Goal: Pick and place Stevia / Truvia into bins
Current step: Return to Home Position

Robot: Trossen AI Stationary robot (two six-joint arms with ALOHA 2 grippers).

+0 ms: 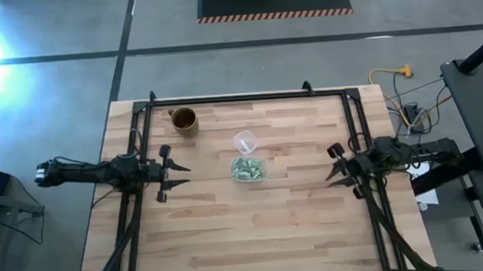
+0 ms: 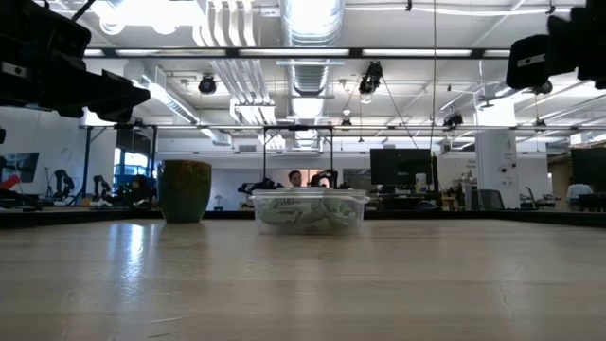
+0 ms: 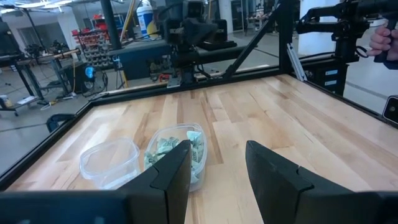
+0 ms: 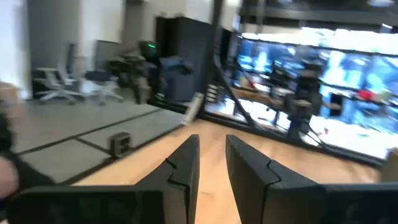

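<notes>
Left gripper (image 1: 183, 176) hangs empty, fingers spread, over the left of the table (image 1: 231, 237); right gripper (image 1: 331, 164) hangs likewise, spread and empty, at the right. Stevia packets (image 1: 247, 170) lie heaped in the clear container (image 1: 265, 171), mid-table, between both grippers.

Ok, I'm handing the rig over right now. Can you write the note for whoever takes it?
Left gripper: open, empty, at the table's left side, facing the middle.
Right gripper: open, empty, at the right side, facing the middle.
Stevia packets: piled in the clear container, mid-table between the arms. The round cup beside it looks empty; the brown mug stands apart.
Done: I see no packet outside the container.
Left: probably only parking both arms.
</notes>
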